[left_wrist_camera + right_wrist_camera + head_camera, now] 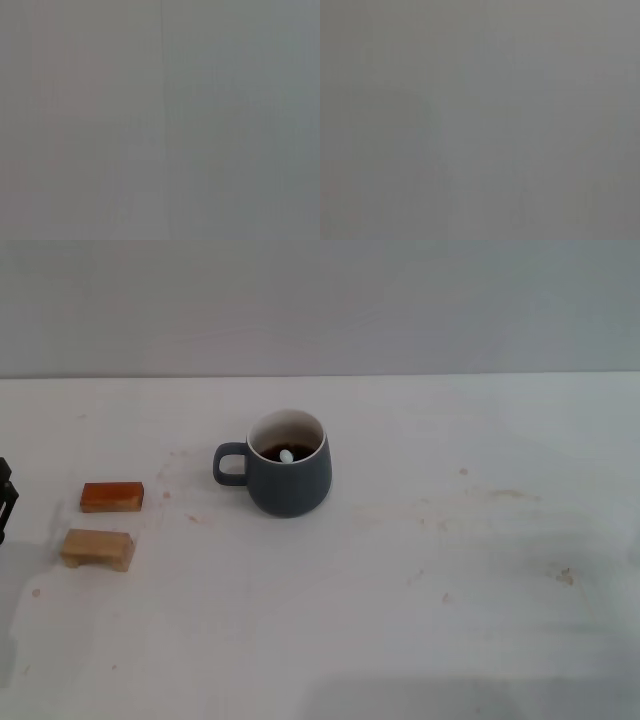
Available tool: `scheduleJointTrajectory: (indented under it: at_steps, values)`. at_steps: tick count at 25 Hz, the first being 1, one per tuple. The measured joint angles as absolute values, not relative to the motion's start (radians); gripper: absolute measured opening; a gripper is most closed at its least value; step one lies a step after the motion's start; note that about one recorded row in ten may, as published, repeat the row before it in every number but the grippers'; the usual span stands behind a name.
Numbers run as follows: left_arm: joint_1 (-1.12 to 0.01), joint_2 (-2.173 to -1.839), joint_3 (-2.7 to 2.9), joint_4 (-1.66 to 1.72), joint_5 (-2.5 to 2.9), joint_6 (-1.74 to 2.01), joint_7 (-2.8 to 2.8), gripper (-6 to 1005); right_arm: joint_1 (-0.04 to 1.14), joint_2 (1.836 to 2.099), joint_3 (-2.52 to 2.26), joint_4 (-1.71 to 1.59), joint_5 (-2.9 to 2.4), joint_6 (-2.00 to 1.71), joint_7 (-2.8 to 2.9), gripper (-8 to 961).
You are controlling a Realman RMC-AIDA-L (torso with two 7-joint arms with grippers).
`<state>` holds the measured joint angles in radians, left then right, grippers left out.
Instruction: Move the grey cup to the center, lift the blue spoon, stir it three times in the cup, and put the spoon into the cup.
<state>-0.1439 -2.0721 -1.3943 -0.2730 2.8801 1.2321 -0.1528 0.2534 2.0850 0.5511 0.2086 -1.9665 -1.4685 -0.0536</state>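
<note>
I am looking first at the paler wooden block (97, 548), the thing lying nearest the head camera, on the white table (420, 620) well off from the grey cup (288, 476) on its handle side. The darker, orange-brown block (112, 496) is sitting just behind it, apart from it.

The cup is standing upright near the middle of the table, handle pointing toward the blocks, dark liquid inside. I am seeing a small pale tip in that liquid, which I am taking for the blue spoon (286, 455) resting in the cup; I judge the task all but finished.

The left gripper (5, 502) is showing only as a dark sliver beyond the blocks, far from the cup, and I cannot tell whether its fingers are apart or together. The right gripper is not showing anywhere, and both wrist views are giving me nothing but blank grey.

What I am worrying about: with no wrist picture, any left arm move toward the cup could sweep the blocks or clip the handle and spill the liquid.
</note>
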Motion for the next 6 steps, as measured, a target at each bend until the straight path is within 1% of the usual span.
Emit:
scheduleJointTrajectory:
  at_steps: [6]
  values:
    - [-0.143, -2.072, -1.392, -0.278, 2.879, 1.246, -0.156, 708, 0.253, 2.085, 0.558, 0.21, -1.965, -1.468, -0.054, -1]
